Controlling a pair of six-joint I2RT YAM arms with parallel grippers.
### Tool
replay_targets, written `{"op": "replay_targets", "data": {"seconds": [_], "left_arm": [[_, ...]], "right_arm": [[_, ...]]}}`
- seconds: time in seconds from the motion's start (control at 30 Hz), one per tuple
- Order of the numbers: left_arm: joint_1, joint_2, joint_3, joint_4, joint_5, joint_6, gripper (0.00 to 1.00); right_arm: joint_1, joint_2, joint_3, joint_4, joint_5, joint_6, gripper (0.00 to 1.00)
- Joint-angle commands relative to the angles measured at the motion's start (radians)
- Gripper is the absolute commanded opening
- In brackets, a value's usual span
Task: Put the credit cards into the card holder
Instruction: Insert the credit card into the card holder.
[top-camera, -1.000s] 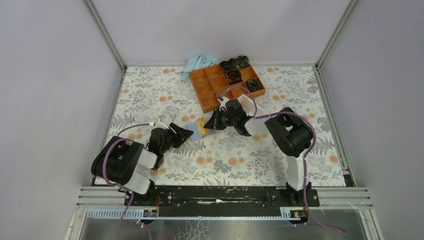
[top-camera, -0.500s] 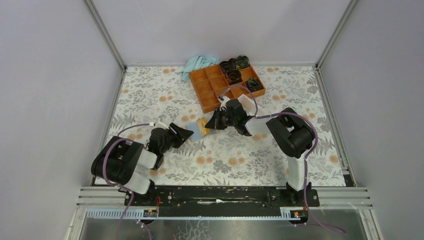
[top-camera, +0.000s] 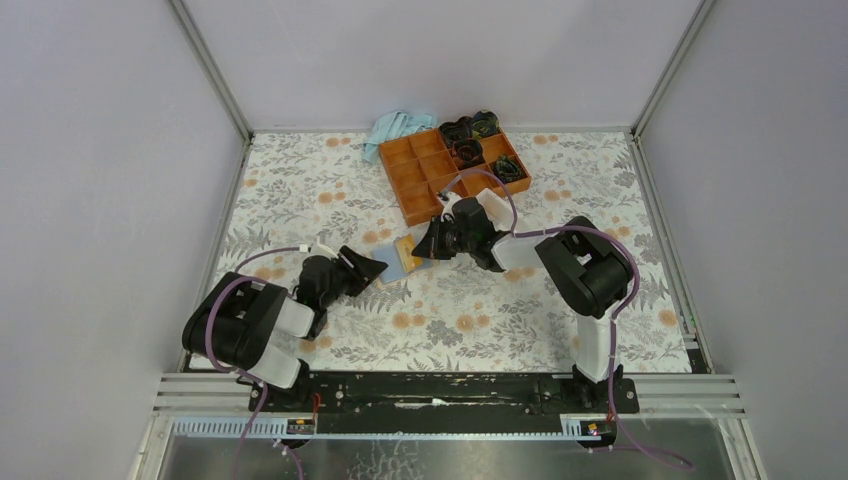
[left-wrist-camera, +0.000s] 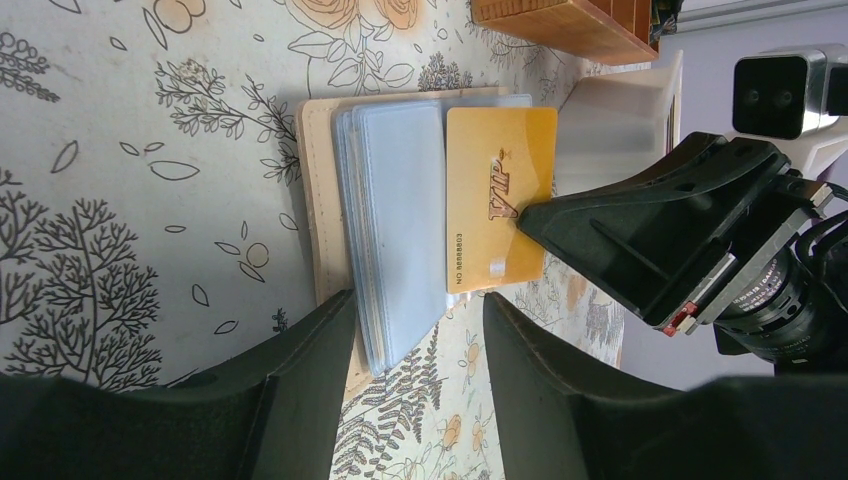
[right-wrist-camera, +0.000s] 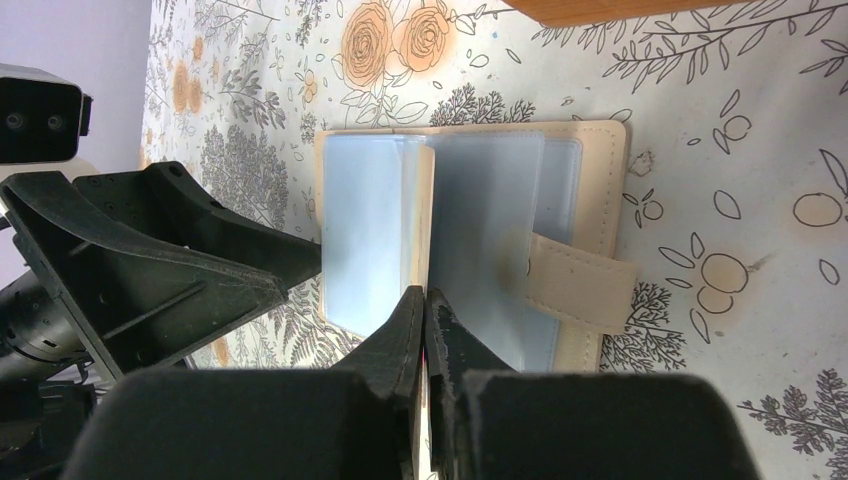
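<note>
- The card holder (left-wrist-camera: 318, 200) lies open on the floral table (top-camera: 300, 190), between the two grippers and just near-left of the orange tray (top-camera: 420, 175).
- It has a tan stitched cover and fanned bluish clear sleeves (left-wrist-camera: 400, 220), with the closure tab (right-wrist-camera: 580, 285) lying across them.
- The right gripper (right-wrist-camera: 423, 295) is clenched on a gold credit card (left-wrist-camera: 497, 195) printed "VIP", over the sleeves.
- The left gripper (left-wrist-camera: 420, 305) is released, with the sleeves' edge in its gap.

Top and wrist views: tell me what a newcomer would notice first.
The gold VIP card stands out, pinched by the shut right hand over the open card holder between the two arms. The left hand stands open at the holder's other side. An orange tray sits at the back.
</note>
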Motion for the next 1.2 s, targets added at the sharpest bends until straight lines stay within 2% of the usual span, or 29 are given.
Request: {"op": "replay_targets", "data": {"seconds": [0.0,0.5,0.8,0.97,1.17], "left_arm": [[0.000,0.009,-0.007,0.005,0.008,0.007,0.57],[0.000,0.045,-0.012,0.054,0.013,-0.008,0.56],[0.000,0.021,-0.020,0.016,-0.004,0.020,0.55],[-0.001,-0.033,-0.011,-0.093,-0.046,0.055,0.49],[-0.012,-0.083,0.022,-0.238,-0.112,0.103,0.36]], "right_arm": [[-0.002,0.003,-0.011,0.012,0.003,-0.005,0.00],[0.022,0.064,-0.027,0.078,-0.049,0.065,0.00],[0.022,0.055,-0.041,0.064,-0.040,0.065,0.00],[0.023,0.065,-0.029,0.043,-0.042,0.061,0.00],[0.023,0.067,-0.028,0.044,-0.044,0.065,0.00]]}}
